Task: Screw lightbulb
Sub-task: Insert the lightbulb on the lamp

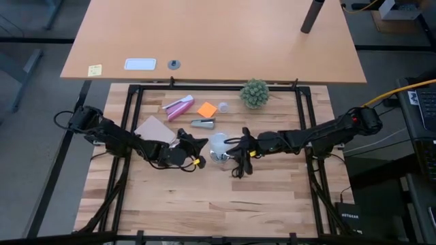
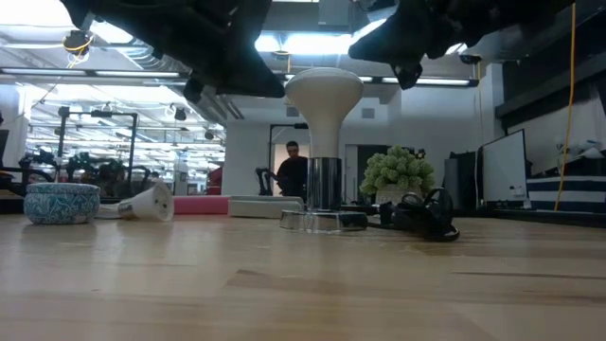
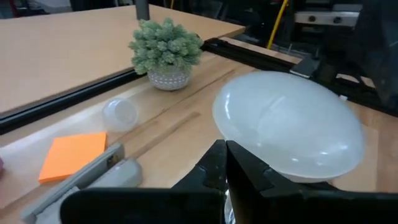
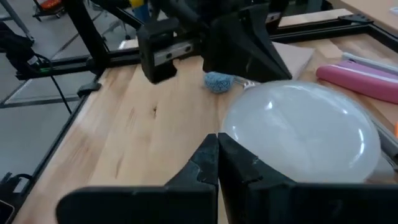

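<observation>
Bulb seated upright in the socket, mid-surface, between our two claws.

Our left claw (image 1: 199, 151) and right claw (image 1: 238, 151) flank the bulb (image 1: 219, 144), both pressed together, holding nothing; next we must spread one and grip the dome to twist.

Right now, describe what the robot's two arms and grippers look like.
Both arms are dark, jointed and slender, with black cables running along them. The left gripper has black fingers and a small yellow mark near its wrist. The right gripper is likewise black; its arm shows a small red spot near the far joint. In the wrist views, each gripper's fingers are matte black wedges.
</observation>
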{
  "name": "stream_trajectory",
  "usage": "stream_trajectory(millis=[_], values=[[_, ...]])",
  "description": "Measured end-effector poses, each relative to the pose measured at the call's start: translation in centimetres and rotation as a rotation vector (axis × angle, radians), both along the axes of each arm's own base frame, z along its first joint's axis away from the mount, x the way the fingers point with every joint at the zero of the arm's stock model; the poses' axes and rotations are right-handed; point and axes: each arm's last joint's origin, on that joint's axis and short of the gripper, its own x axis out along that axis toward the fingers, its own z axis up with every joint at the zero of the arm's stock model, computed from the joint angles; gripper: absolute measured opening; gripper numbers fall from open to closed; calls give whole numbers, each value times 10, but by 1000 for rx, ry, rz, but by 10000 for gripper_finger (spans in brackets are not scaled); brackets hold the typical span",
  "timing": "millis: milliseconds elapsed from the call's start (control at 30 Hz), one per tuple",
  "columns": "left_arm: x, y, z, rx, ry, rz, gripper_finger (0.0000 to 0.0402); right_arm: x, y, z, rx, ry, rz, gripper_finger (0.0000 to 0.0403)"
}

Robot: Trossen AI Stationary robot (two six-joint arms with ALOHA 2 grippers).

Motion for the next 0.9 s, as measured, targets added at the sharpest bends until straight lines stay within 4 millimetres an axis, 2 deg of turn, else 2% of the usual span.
stream_trajectory(millis=[167, 367, 500, 600, 733, 900], values=[[-3, -4, 6, 83, 13, 21, 1, -2, -1, 2, -33, -7, -5, 5], [-15, -15, 27, 126, -27, -2, 1, -17, -4, 27, -101, -86, 7, 5], [-20, -26, 32, 114, -38, -100, 1, -30, -8, 44, -190, -156, -10, 5], [-20, -35, 29, 78, -36, -194, 1, -33, -11, 50, -255, -177, -37, 5], [-19, -40, 25, 29, -35, -270, 1, -29, -21, 43, -277, -132, -53, 5], [-15, -44, 18, 4, -40, -289, 1, -18, -37, 20, -267, -40, -44, 5]])
